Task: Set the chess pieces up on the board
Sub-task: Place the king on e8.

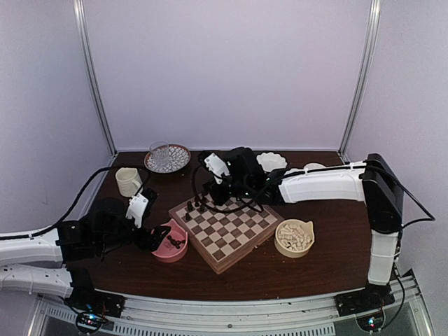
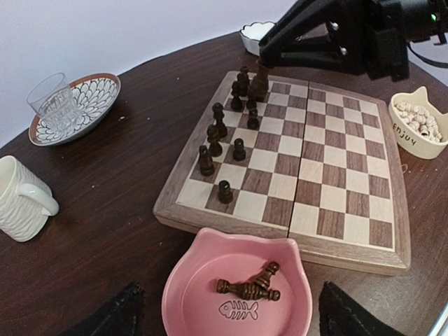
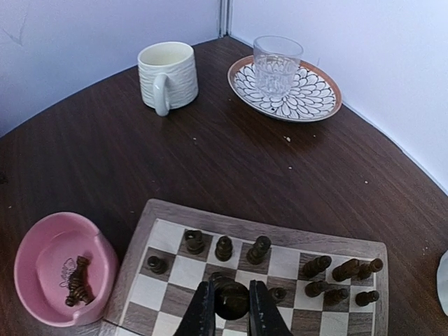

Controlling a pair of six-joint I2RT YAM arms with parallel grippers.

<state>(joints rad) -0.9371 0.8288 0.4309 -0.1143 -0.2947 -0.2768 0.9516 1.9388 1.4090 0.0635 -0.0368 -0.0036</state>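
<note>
Right gripper (image 3: 231, 290) clamped on dark piece (image 3: 231, 301), high over board (image 3: 266, 227) above standing dark pieces (image 3: 224, 247); top view hides this grip. Left gripper (image 2: 227, 308) spread wide, empty, above pink bowl (image 2: 183, 276). Cream bowl (image 2: 420, 129) out of right wrist view.

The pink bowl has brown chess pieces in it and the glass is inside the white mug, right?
No. The glass sits on the patterned plate, not in the white mug, as the right wrist view shows. The pink bowl does hold brown chess pieces.
</note>
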